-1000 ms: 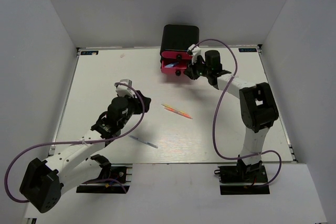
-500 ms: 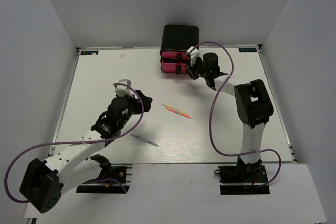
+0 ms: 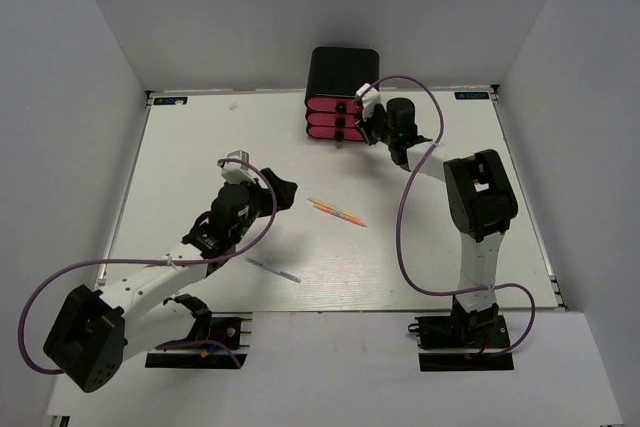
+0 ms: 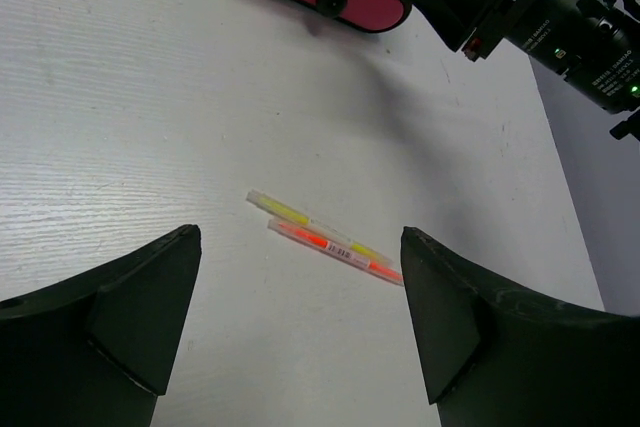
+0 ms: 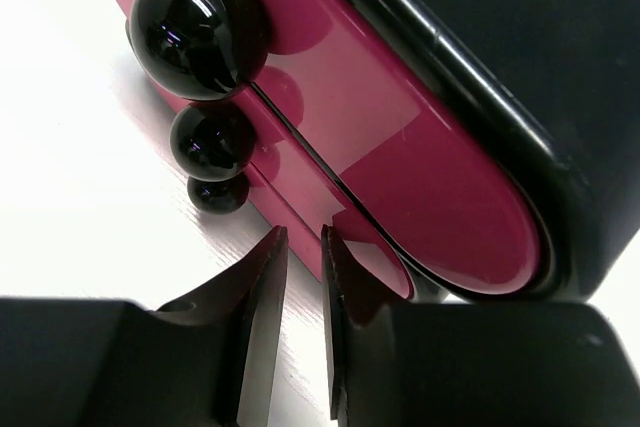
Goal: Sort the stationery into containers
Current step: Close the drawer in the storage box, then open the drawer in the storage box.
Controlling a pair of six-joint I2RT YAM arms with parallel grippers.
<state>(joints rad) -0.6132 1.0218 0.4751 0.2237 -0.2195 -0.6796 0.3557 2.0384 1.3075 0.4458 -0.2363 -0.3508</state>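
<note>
The black cabinet (image 3: pixel 342 72) stands at the table's far edge with its three pink drawers (image 3: pixel 324 119) all closed. In the right wrist view the pink fronts (image 5: pixel 400 137) and black knobs (image 5: pixel 200 32) fill the frame. My right gripper (image 3: pixel 366 129) is slightly open and empty, its tips (image 5: pixel 303 237) close against the drawer fronts. A thin orange-pink pen (image 3: pixel 340 212) lies mid-table beside a thin yellow one (image 4: pixel 290 213); it also shows in the left wrist view (image 4: pixel 335 244). A thin blue-grey pen (image 3: pixel 273 269) lies nearer. My left gripper (image 3: pixel 282 192) is open and empty, hovering left of the pens (image 4: pixel 298 237).
Grey walls enclose the white table (image 3: pixel 200 147) on three sides. The right arm (image 4: pixel 575 27) reaches across to the cabinet's right side. Purple cables loop off both arms.
The middle drawer stood pulled out one second ago and is now pushed in flush. My right gripper moved in toward the cabinet with it. My left gripper shifted slightly right.
</note>
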